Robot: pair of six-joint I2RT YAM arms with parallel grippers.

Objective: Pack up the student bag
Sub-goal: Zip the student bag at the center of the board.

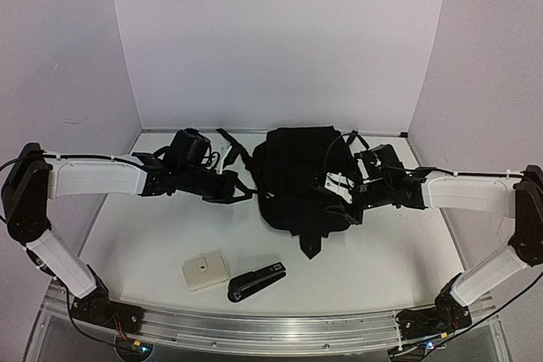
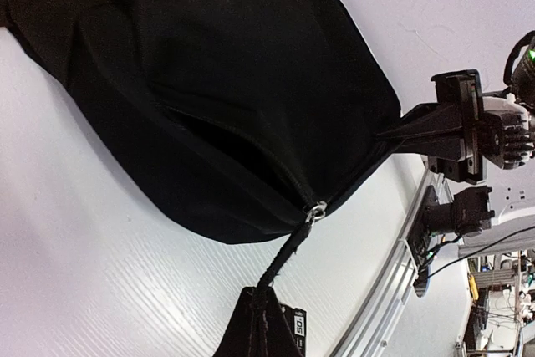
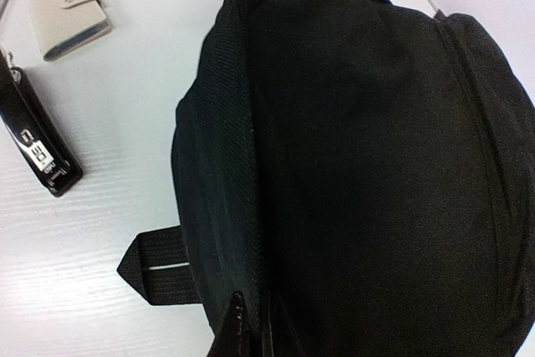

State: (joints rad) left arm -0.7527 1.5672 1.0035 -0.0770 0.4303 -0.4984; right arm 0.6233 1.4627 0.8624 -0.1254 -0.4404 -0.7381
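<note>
While both arms reach in from opposite sides, we see the student bag (image 1: 297, 171) lying on the bench (image 1: 136, 243) about midway between them, toward the far half, with its long straps trailing off behind it toward the back wall. We find the left tool (image 2: 266, 305) fully closed, pinching the black pull cord (image 2: 288, 248), which runs taut from the metal zipper slider (image 2: 316, 211) on the side of the bag that faces the left arm. We find the right tool (image 2: 418, 130) closed as well, gripping a fold of the bag's fabric on the opposite side, and from the left wrist we see that fold drawn out into a small peak. From the right wrist, the fingers sit right beside the zipper seam, which runs away across the dark fabric to the slider at the far end. A short strap end (image 3: 155, 265) sticks out from under the bag's near edge and lies flat on the bench. Nearer the arm bases, well apart from the bag, we see a black stapler (image 1: 256, 281) lying on its side just beside a small beige snap case (image 1: 204, 271), the case to its left.
</note>
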